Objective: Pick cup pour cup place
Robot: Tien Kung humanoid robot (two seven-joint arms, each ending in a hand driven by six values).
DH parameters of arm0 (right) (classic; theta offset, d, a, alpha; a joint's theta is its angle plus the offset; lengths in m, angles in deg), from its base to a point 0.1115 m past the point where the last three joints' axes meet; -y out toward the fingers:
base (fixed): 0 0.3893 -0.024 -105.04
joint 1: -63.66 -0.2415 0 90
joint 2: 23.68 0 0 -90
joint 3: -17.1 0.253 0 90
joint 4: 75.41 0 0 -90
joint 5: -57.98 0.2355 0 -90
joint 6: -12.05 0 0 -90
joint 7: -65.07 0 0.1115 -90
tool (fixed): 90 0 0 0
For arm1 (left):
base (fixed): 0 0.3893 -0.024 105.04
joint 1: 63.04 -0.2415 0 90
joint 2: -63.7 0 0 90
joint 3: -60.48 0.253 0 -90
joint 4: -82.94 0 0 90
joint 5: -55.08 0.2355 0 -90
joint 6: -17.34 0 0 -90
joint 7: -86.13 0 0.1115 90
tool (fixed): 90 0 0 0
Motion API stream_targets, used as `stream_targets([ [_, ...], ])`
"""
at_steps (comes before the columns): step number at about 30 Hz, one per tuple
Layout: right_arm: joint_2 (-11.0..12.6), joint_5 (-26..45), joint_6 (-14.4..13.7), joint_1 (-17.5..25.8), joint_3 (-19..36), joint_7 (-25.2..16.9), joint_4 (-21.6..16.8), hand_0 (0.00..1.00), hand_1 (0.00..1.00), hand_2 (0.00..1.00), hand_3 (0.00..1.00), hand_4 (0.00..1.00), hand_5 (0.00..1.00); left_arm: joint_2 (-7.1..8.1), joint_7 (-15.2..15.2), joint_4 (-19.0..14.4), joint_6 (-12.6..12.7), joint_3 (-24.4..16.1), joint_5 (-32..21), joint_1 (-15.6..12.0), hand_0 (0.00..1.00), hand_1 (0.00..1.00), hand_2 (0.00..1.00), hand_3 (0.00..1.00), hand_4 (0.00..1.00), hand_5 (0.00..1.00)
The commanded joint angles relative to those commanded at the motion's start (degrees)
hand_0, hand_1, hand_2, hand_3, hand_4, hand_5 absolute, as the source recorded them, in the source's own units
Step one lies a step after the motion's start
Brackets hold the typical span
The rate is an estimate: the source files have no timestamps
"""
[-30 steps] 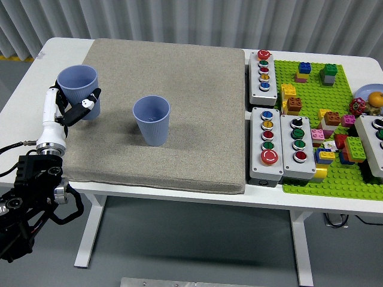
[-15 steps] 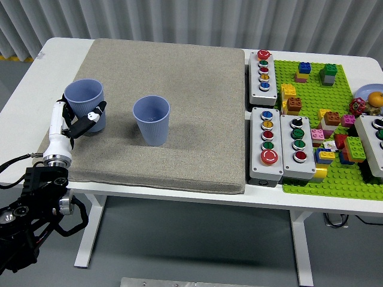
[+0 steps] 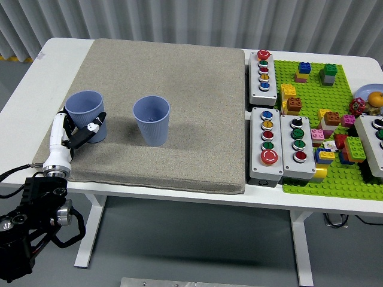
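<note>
Two blue ribbed plastic cups stand upright on a beige mat (image 3: 197, 89). The left cup (image 3: 85, 112) is near the mat's left edge. The other cup (image 3: 151, 119) stands near the mat's middle, apart from it. My left hand (image 3: 76, 133) comes in from the lower left with its white and black fingers curled around the left cup's lower side. The right arm is out of view.
Right of the mat are grey button boxes (image 3: 266, 142) with coloured buttons and a green baseplate (image 3: 326, 179) with several loose bricks. A plate with fruit (image 3: 372, 100) sits at the far right edge. The table's near edge runs just below the mat.
My left hand has come down and a little right with the left cup, bringing it from above the mat's left edge down onto the mat. The middle cup has not moved.
</note>
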Motion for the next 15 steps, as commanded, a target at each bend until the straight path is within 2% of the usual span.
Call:
stream_targets([
  [15, 0.0, 0.0, 0.1, -0.2, -0.1, 0.1, 0.0, 0.709, 0.647, 0.609, 0.582, 0.002, 0.118, -0.16, 0.4, -0.4, -0.6, -0.7, 1.9, -0.2, 0.697, 0.677, 0.743, 0.672, 0.847, 0.299],
])
